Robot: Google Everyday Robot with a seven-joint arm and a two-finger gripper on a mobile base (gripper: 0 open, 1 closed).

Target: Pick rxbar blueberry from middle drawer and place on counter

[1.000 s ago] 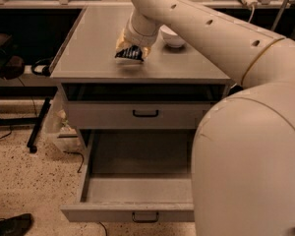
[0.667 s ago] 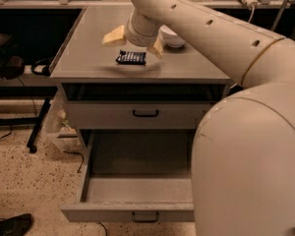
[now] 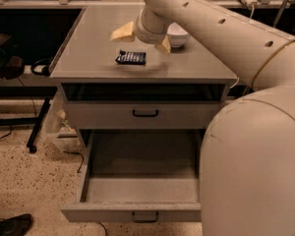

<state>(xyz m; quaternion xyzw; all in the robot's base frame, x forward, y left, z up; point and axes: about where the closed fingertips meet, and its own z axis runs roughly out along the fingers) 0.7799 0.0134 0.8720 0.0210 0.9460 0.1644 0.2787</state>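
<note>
Rxbar blueberry (image 3: 131, 57) lies flat on the bench (image 3: 88, 48), left of the white bowl (image 3: 178, 35) and nearer the front edge. Claw (image 3: 140, 43) hangs released, fingers spread wide, just left of the bowl, above the bar. Middle drawer (image 3: 137, 211) stands pulled open, well below the bowl.

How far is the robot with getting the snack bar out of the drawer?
Almost finished. Done: the small flat dark navy snack bar lies on the broad grey counter, and the wide grey open drawer below looks empty. In hand: nothing; the robot's hand hovers open just above the bar, apart from it. Left: probably only lifting the hand away.
</note>
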